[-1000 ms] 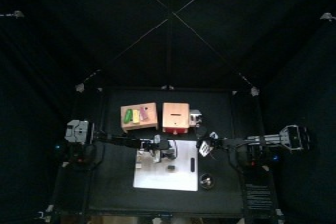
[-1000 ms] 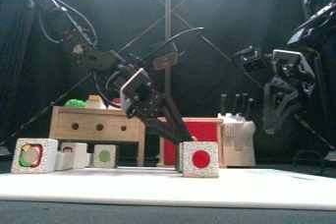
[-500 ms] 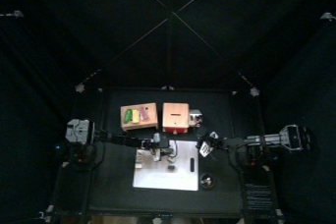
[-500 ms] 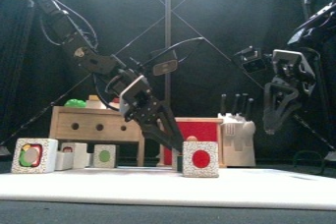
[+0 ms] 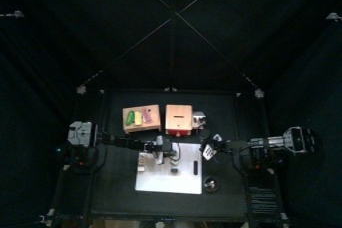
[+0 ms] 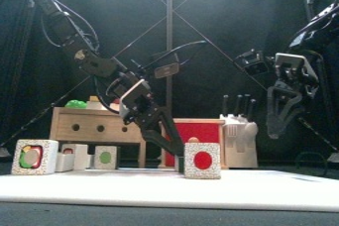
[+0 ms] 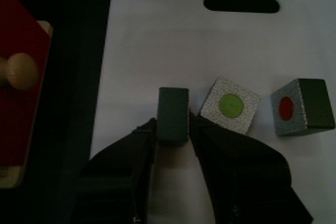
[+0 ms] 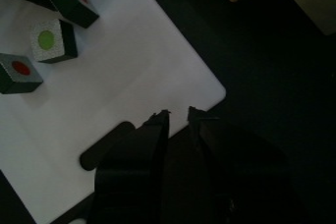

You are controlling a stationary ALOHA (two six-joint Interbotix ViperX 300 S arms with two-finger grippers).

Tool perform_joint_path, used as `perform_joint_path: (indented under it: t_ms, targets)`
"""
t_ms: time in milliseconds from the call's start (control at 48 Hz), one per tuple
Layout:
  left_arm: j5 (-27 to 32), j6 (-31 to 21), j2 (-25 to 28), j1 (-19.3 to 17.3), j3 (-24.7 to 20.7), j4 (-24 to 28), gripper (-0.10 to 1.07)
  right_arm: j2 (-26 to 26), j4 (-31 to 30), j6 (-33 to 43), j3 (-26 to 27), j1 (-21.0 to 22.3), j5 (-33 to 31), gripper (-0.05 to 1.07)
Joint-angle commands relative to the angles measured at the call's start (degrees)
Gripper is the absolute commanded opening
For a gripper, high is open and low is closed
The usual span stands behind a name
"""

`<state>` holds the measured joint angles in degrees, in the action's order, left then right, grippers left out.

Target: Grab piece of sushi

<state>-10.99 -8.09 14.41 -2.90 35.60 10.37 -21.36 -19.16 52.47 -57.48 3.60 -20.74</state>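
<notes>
A white cutting board [image 7: 157, 31] holds sushi pieces: one with a green dot [image 7: 231, 105], one with a red dot [image 7: 302, 105]. My left gripper [image 7: 174, 135] is low over the board, its jaws shut on a dark green sushi piece [image 7: 174, 120] standing on edge. In the front view the left gripper [image 6: 165, 149] reaches down just behind the red-dot piece [image 6: 201, 159]. My right gripper [image 6: 279, 121] hangs high at the right, jaws slightly apart and empty; in its own view [image 8: 179, 118] it is above the board's corner [image 8: 157, 61].
A red box [image 6: 199, 131] and a wooden box [image 6: 95, 126] with a green item on top stand behind the board. A knife block [image 6: 239, 131] stands at the right. More sushi pieces [image 6: 36, 157] sit at the front left.
In the front view my left arm has shifted a little to the left while staying low over the board. The right arm has not moved.
</notes>
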Motion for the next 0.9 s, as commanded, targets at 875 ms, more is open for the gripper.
perform_joint_path:
  t_ms: [875]
  targets:
    - [-0.3, -0.1, -3.7, 0.2, -1.1, 0.5, 0.58, -0.4, 0.1, 0.0, 1.8, -0.4, 0.3, 0.65]
